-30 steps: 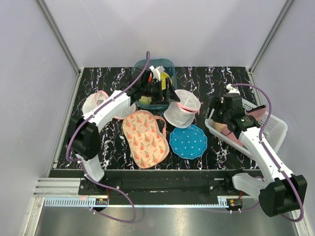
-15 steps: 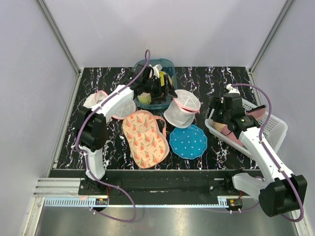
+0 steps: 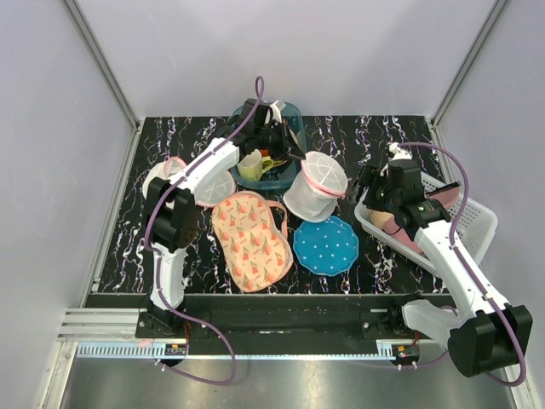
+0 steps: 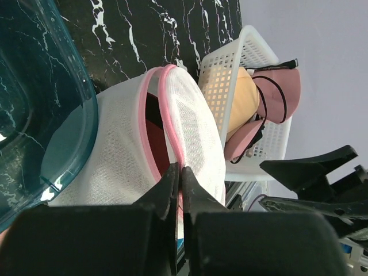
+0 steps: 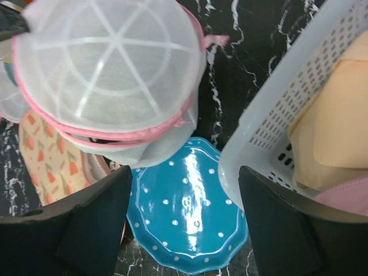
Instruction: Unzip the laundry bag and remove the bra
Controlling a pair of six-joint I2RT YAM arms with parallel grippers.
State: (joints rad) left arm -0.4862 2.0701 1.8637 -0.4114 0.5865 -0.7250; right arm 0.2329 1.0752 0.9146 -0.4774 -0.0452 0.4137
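Note:
The laundry bag (image 3: pixel 315 183) is a round white mesh pouch with pink zip trim, standing mid-table right of the teal tub. My left gripper (image 3: pixel 292 162) reaches over the tub to the bag's left edge. In the left wrist view the left gripper (image 4: pixel 179 168) is shut, pinching the pink trim of the laundry bag (image 4: pixel 115 149). The two halves gape a little, and the dark-red bra (image 4: pixel 152 129) shows in the gap. My right gripper (image 3: pixel 372 192) hangs open just right of the bag. In its own view the right gripper (image 5: pixel 184 224) is above the blue mat, the laundry bag (image 5: pixel 109 75) upper left.
A teal tub (image 3: pixel 294 115) holding cups stands at the back. A white basket (image 3: pixel 473 226) with peach and pink cloth sits at the right. A pink floral fabric piece (image 3: pixel 251 239) and a blue dotted mat (image 3: pixel 326 245) lie in front. Another mesh pouch (image 3: pixel 170 179) lies left.
My left gripper has gone from open to shut on the bag's pink trim, and the left arm has shifted toward the back. The right arm has not moved.

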